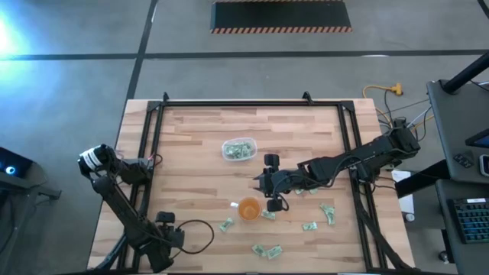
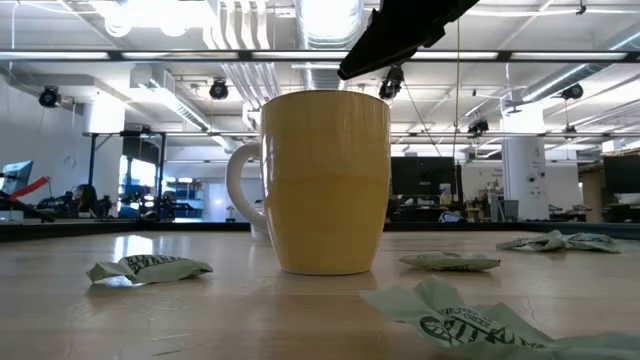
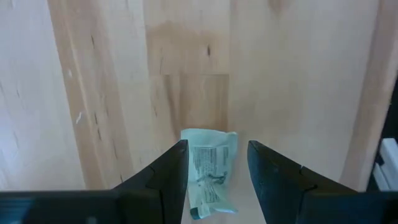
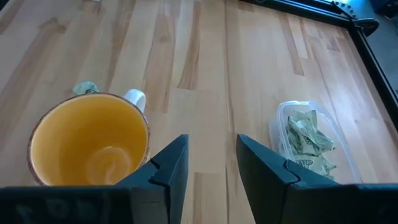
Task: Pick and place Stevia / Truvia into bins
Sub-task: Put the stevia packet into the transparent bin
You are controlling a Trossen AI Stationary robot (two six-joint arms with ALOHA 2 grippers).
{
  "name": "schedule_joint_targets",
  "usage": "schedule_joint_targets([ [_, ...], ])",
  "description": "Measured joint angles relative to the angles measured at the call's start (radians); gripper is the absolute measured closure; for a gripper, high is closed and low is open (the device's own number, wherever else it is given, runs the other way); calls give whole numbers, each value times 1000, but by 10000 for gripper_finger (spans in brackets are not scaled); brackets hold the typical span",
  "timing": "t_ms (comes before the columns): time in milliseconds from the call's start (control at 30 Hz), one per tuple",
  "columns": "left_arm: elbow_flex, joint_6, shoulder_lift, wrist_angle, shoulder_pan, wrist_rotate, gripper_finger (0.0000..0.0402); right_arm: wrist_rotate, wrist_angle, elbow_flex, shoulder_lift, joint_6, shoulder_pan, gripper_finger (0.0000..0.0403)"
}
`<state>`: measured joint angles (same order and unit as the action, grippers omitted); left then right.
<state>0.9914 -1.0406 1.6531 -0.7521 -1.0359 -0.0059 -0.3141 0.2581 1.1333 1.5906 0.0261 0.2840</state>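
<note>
Your right gripper point(image 1: 273, 200) hangs over the middle of the butcher-block wooden table point(image 1: 199, 137), fingers apart with nothing between them, just right of the round orange ceramic cup point(image 1: 249, 208) and near of the small clear plastic tub point(image 1: 238, 149). That tub already holds several crumpled pale green and white paper sachets point(image 4: 308, 144); more sachets point(image 1: 267, 250) lie scattered on the near half of the table, right of and in front of the cup. The danger is the cup: it stands so close that, in your right wrist view, its rim sits beside the fingers, and a careless descent could knock it or push it over a sachet. Your left gripper point(image 3: 217, 180) waits at the near left corner, fingers parted around a loose sachet point(image 3: 208, 171) lying flat; closing there could pinch only an edge and let it slip. Thin, creased paper like this may also slide away under a fingertip instead of lifting.
</note>
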Motion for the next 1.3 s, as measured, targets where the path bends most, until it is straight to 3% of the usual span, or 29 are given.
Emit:
schedule_joint_targets([
  [433, -43, -3, 9, 36, 0, 26, 266, 0, 0, -1, 0, 0, 0, 280],
  [800, -42, 66, 1, 36, 0, 17, 391, 0, 0, -2, 0, 0, 0, 286],
  [967, -36, 236, -6, 33, 23, -114, 390, 0, 0, -1, 0, 0, 0, 285],
  [1300, -37, 505, -44, -52, 189, -559, 389, 0, -1, 0, 0, 0, 0, 298],
])
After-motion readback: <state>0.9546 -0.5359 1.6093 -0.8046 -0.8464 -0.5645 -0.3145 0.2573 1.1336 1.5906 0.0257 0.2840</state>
